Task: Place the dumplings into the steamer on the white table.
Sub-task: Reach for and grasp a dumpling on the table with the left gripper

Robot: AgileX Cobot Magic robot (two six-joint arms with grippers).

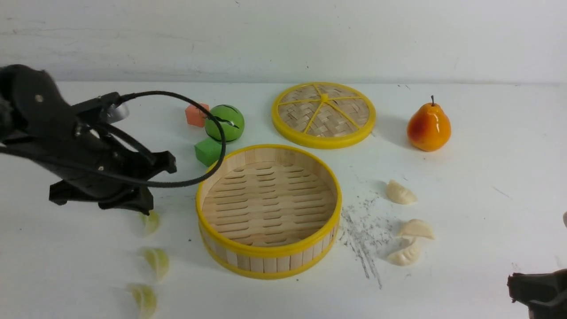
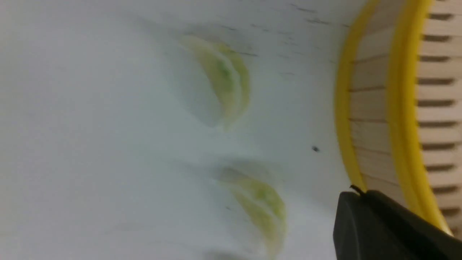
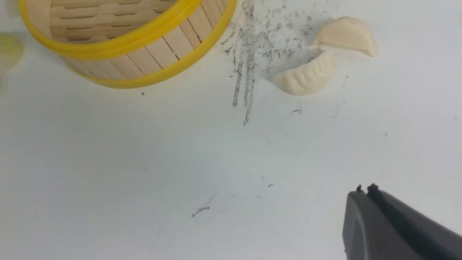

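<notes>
On the white table (image 1: 487, 212), centre, the steamer (image 1: 269, 261) sits open and empty with its lid (image 1: 323, 114) laid flat behind it, so dropping in from above is free. Left of it is a row of three: far green dumpling (image 1: 150, 222) partly under the left arm, middle green dumpling (image 1: 157, 262), near green dumpling (image 1: 144, 300). Right of it, past the grey specks (image 1: 363, 230), far cream dumpling (image 1: 400, 193) lies alone, while middle cream dumpling (image 1: 417, 229) and near cream dumpling (image 1: 404, 256) touch at their tips. The split looks deliberate, one colour per arm, so neither has to cross the basket. Left gripper (image 2: 353, 195) hovers over the green row near the steamer wall, jaws pressed together, nothing in them. Right gripper (image 3: 364, 189) hovers at the near right, well apart from the cream ones, jaws together too, empty. Both must open before any pick. None of the six is in, so the task reads as at its start. Room: bare table around every dumpling except the touching pair, where grabbing one likely nudges the other. The yellow rim stands proud of the table, so a carried piece must clear it. Green ball (image 1: 224, 122), orange block (image 1: 196, 114) and green block (image 1: 208, 151) crowd the steamer's far left, pear (image 1: 429, 127) far right; none blocks a path.
</notes>
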